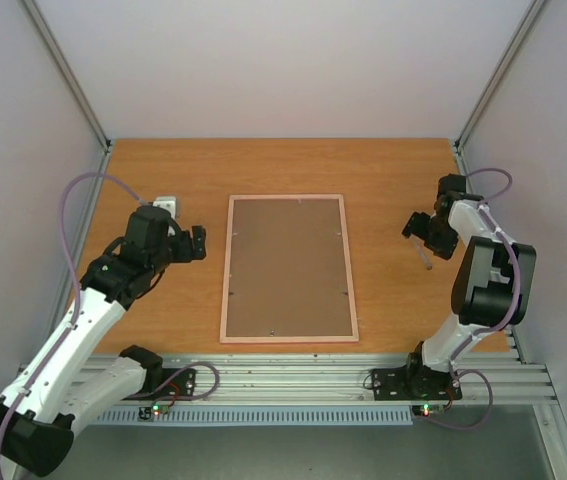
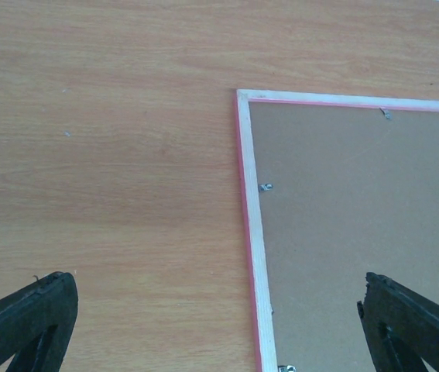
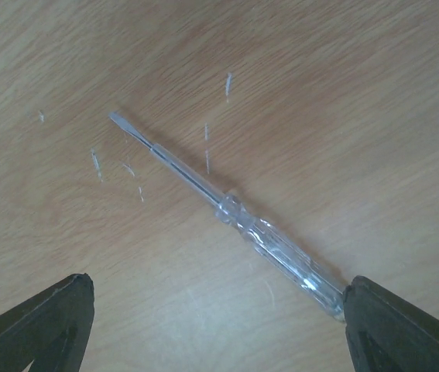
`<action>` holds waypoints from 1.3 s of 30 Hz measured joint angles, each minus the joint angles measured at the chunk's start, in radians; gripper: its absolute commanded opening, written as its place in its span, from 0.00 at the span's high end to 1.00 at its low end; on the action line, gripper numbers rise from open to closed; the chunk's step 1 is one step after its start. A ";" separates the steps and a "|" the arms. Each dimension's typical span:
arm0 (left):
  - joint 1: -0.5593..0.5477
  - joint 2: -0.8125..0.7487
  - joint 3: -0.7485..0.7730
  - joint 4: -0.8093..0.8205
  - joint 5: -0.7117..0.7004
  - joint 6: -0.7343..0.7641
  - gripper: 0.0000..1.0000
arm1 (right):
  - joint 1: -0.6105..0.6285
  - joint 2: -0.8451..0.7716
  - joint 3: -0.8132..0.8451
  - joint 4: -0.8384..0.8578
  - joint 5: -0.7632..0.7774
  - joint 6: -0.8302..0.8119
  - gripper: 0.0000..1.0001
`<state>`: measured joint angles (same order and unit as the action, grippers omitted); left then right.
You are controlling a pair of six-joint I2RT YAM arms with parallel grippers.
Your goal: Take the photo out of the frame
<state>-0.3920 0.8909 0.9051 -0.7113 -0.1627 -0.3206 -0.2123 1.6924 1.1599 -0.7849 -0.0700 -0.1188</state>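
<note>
The frame [image 1: 288, 265] lies face down in the middle of the table, showing its brown back board and pale pink rim. Its far-left corner shows in the left wrist view [image 2: 358, 217], with small metal clips [image 2: 265, 187] along the board's edge. The photo is hidden under the board. My left gripper [image 1: 195, 243] is open and empty, just left of the frame's upper left side; its jaws are high above the table. My right gripper [image 1: 421, 232] is open, low over a clear-handled screwdriver [image 3: 234, 213], right of the frame.
The screwdriver [image 1: 424, 258] lies on the wood table, its handle end next to my right fingertip [image 3: 382, 318]. The small white-grey part behind the left gripper is its wrist camera. Grey walls stand on the left, right and back.
</note>
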 measured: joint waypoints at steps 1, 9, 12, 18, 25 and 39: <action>0.004 0.001 0.000 0.003 0.001 0.000 0.01 | -0.002 0.014 0.005 0.001 -0.006 -0.004 0.12; 0.036 0.018 0.000 0.009 0.002 0.000 0.01 | -0.006 0.111 0.019 0.002 -0.013 -0.057 0.17; 0.045 0.028 0.000 0.013 0.002 0.000 0.01 | -0.010 0.136 0.031 -0.001 -0.015 -0.068 0.20; 0.046 0.061 0.000 0.014 0.013 0.000 0.01 | -0.010 0.140 0.031 -0.013 -0.033 -0.085 0.30; 0.046 0.080 0.000 0.020 0.024 0.000 0.01 | -0.010 0.135 -0.006 -0.017 -0.077 -0.084 0.43; 0.046 0.095 0.000 0.033 0.043 -0.004 0.01 | 0.024 0.134 -0.016 -0.039 0.008 -0.088 0.73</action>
<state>-0.3458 0.9855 0.9051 -0.6785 -0.1192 -0.3244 -0.1886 1.8267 1.1439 -0.8238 -0.0624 -0.2070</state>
